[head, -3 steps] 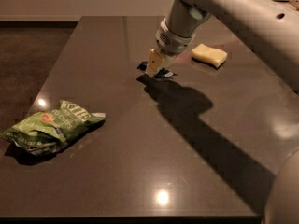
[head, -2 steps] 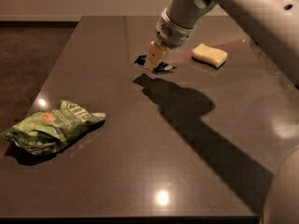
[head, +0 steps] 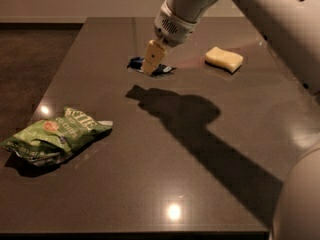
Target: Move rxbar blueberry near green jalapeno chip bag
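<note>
The rxbar blueberry (head: 135, 63), a small dark blue wrapper, sits between the tan fingers (head: 151, 57) of my gripper (head: 150, 69) at the far middle of the table. Only its ends show on either side of the fingers. The gripper is shut on the bar and holds it just above the tabletop, with its shadow falling in front. The green jalapeno chip bag (head: 54, 136) lies crumpled near the table's left front edge, well to the left of and nearer than the gripper.
A pale yellow sponge (head: 223, 59) lies to the right of the gripper at the back. The dark table (head: 165, 184) ends at the left in a drop to the floor. My white arm (head: 270, 14) spans the upper right.
The gripper has moved left and slightly up, and the blue bar has moved with it. The chip bag and the sponge have stayed put.
</note>
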Action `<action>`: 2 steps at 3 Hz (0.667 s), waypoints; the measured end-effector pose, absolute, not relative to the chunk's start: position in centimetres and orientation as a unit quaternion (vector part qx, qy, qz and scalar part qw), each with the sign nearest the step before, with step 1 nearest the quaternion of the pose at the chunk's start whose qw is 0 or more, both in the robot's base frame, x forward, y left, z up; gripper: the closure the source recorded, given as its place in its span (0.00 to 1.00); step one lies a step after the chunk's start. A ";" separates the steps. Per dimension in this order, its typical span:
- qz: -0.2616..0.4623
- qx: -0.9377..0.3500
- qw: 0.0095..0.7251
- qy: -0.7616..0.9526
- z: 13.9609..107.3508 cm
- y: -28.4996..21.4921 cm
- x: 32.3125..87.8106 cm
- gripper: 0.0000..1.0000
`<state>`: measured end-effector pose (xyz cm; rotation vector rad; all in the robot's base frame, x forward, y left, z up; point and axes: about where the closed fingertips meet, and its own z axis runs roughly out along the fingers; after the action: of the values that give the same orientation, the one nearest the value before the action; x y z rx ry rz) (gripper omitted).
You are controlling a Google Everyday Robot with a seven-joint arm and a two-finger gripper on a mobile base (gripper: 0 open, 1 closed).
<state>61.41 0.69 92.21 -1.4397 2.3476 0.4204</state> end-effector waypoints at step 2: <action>0.165 -0.600 0.158 0.766 89.1 6.7 58.4 1.00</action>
<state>58.37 6.74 89.11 -1.7168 2.1917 0.4729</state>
